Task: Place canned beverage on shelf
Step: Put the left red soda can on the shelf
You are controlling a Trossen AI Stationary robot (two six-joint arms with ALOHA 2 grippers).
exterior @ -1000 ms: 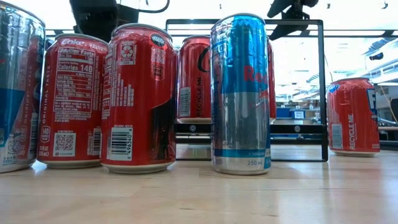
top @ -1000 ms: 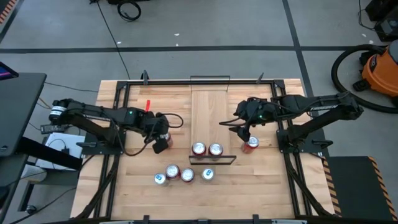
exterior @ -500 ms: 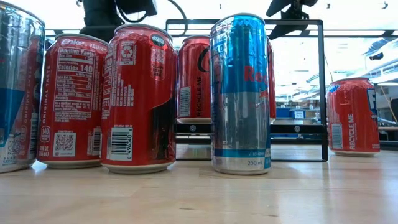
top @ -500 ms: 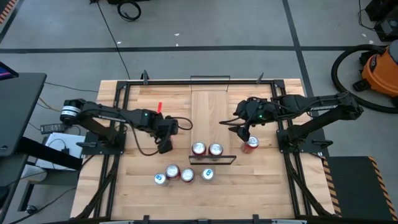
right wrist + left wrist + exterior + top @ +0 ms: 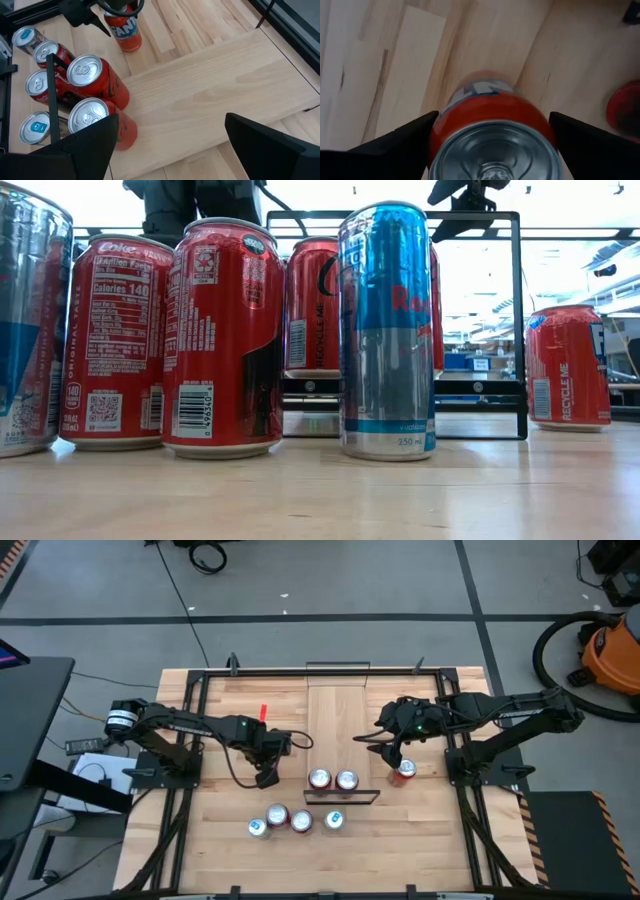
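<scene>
— Orange can (image 5: 124, 30), item one: where?
— Upright between the left gripper (image 5: 490, 131) fingers, not yet pinched, left of the shelf (image 5: 336, 725), just beside its near end.
— Right gripper (image 5: 167, 131)?
— Spread, empty, above the shelf; left arm nearer.

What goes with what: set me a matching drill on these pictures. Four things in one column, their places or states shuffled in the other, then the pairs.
Things
1. orange can
2. pair of red cans
3. right pincer
4. lone red can

Places or states
A. standing on the shelf, next to its near wire rail
B. on the tabletop, to the right of the shelf
C. between the left pincer's still-open fingers, to the left of the shelf
D. open and holding nothing, at the shelf's right edge

Pairs: 1-C, 2-A, 3-D, 4-B
</scene>
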